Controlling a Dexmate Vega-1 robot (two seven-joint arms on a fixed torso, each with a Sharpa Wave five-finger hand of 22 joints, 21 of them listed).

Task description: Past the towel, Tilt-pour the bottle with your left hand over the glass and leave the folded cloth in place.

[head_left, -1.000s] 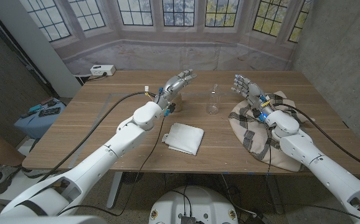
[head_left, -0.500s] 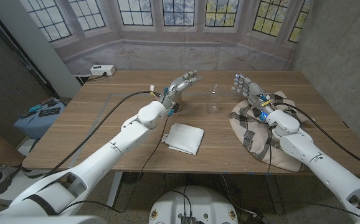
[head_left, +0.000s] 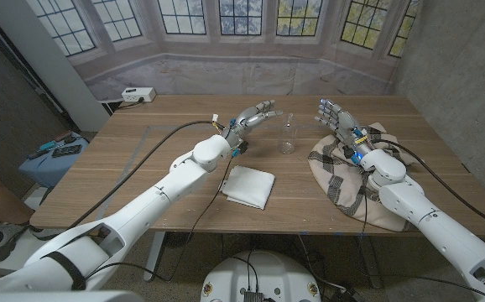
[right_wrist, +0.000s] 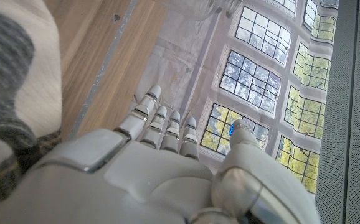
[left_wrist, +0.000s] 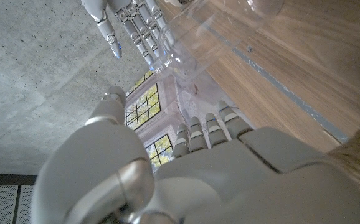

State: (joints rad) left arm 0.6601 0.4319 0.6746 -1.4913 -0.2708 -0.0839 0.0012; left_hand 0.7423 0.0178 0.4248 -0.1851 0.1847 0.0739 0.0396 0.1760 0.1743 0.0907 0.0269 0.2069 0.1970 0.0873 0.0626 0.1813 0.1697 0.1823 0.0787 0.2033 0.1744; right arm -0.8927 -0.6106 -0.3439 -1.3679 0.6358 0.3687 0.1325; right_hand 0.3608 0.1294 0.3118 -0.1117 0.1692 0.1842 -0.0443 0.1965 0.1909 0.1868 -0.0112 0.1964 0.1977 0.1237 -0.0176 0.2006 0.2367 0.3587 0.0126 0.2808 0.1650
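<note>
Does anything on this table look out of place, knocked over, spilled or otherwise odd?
Nothing is spilled or knocked over. The clear bottle stands upright, and the folded white cloth lies neat near the front edge. The only untidy thing is the checked towel, rumpled in a heap under the right hand and reaching just to the table's front edge.

You get even, soft light from above on the brown wooden table, with only faint shadows under the arms. The head view bends at its edges. In the left wrist view the clear plastic bottle is blurred, with small glints.
</note>
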